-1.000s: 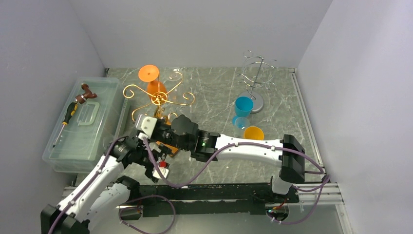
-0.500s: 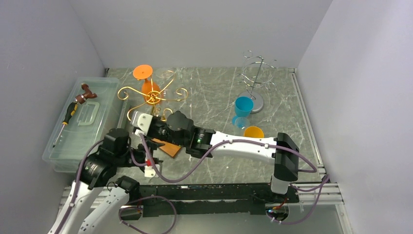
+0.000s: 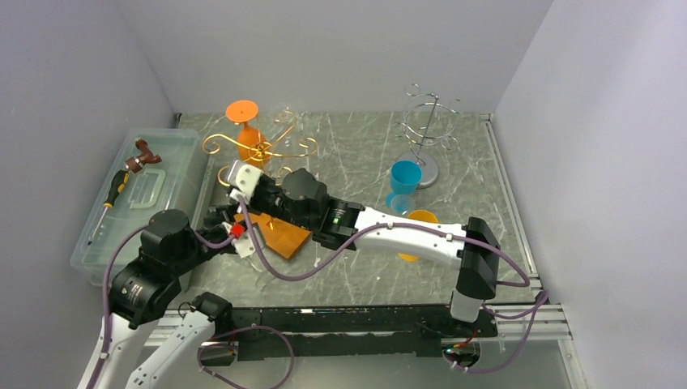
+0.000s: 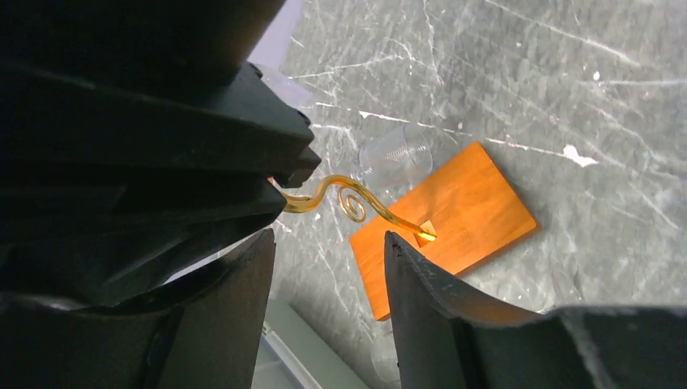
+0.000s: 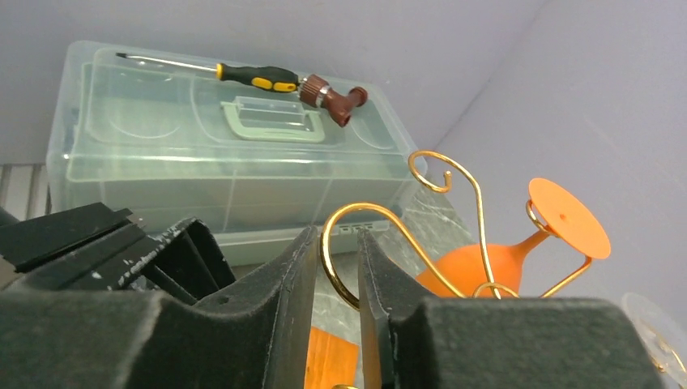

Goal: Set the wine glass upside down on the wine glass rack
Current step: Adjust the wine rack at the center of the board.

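Right gripper, arm stretched leftward, brackets a gold rack scroll, slightly parted; left gripper gapes.

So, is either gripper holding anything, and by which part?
Nothing clamped: right gripper open around a curled arm of the gold rack; left gripper empty.

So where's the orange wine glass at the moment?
In the top view the orange wine glass is at the back left of the table, foot up on the gold wire rack, beside the clear plastic toolbox.
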Robot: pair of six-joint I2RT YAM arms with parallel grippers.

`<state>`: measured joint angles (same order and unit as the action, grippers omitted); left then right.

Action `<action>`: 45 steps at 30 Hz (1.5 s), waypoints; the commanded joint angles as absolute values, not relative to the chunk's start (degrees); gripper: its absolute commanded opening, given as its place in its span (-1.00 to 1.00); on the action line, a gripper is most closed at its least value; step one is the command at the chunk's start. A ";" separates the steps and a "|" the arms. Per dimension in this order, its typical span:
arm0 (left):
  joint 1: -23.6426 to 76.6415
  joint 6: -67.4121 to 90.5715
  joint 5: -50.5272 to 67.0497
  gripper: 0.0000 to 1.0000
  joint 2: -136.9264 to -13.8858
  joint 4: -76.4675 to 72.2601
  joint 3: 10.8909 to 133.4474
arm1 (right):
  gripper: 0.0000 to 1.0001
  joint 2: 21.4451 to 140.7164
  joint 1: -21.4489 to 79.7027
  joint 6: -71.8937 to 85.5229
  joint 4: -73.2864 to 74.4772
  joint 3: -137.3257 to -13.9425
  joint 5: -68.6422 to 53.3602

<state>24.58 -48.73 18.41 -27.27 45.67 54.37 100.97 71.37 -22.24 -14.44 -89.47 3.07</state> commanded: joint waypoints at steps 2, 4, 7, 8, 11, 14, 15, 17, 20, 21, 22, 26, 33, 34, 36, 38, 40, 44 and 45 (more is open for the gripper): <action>24.43 -38.86 12.04 0.16 -30.57 34.75 57.65 | -0.42 104.00 69.69 -17.94 9.14 -85.89 7.01; 24.43 -38.09 11.70 0.15 -30.46 33.86 57.85 | -0.40 103.37 69.70 -17.69 9.46 -85.72 6.69; 24.43 -36.77 11.99 0.09 -29.84 34.59 59.21 | -0.42 102.70 69.77 -17.49 9.82 -85.29 6.51; 24.43 -36.18 12.25 0.05 -29.41 35.17 59.88 | -0.45 102.57 69.78 -17.37 9.72 -85.12 6.44; 24.43 -36.29 12.54 -0.10 -26.87 36.53 61.75 | -0.50 102.56 69.87 -16.76 9.67 -84.56 5.93; 24.51 -36.28 7.54 -0.11 -24.74 35.48 63.01 | -0.51 103.12 70.18 -16.38 9.67 -84.55 5.88; 24.52 -36.34 5.07 -0.07 -24.50 34.75 63.46 | -0.51 103.29 70.36 -16.23 9.59 -84.59 5.82; 24.68 -35.74 -2.15 0.08 -24.86 31.34 64.24 | -0.49 103.73 70.68 -16.05 9.42 -84.95 5.94; 25.60 -37.21 -11.15 0.25 -27.73 25.19 65.08 | -0.46 104.27 71.19 -15.47 9.28 -85.72 6.26; 25.96 -38.82 -13.26 0.37 -28.93 23.32 65.14 | -0.45 104.40 71.33 -15.13 9.21 -85.86 6.28; 26.34 -40.01 -15.13 0.56 -30.93 21.59 65.26 | -0.45 104.53 71.51 -14.85 9.20 -86.01 6.24; 26.80 -41.89 -16.34 0.83 -35.66 15.74 65.85 | -0.45 104.77 72.16 -13.42 8.42 -85.72 6.36; 26.81 -36.56 -19.56 0.85 -42.10 18.66 69.75 | -0.36 104.75 72.95 -11.56 7.14 -84.48 7.23; 26.80 -35.10 -20.20 0.83 -41.91 19.17 69.69 | -0.36 104.50 72.95 -11.31 6.62 -84.20 7.47; 26.81 -31.65 -21.69 0.74 -40.94 20.59 69.34 | -0.35 104.26 72.95 -10.88 5.87 -83.69 7.72; 26.81 -28.18 -21.19 0.63 -37.52 21.42 68.28 | -0.35 104.20 72.94 -10.37 5.34 -83.37 8.11; 26.78 -27.02 -17.70 0.59 -31.54 24.50 67.15 | -0.36 104.24 72.95 -10.05 4.85 -83.12 8.32; 26.80 -31.40 -11.93 0.61 -22.91 33.00 65.46 | -0.37 104.32 72.95 -9.68 3.93 -82.85 8.03; 26.81 -32.37 -11.64 0.61 -20.94 33.79 64.95 | -0.37 104.37 72.95 -9.73 3.91 -82.94 8.08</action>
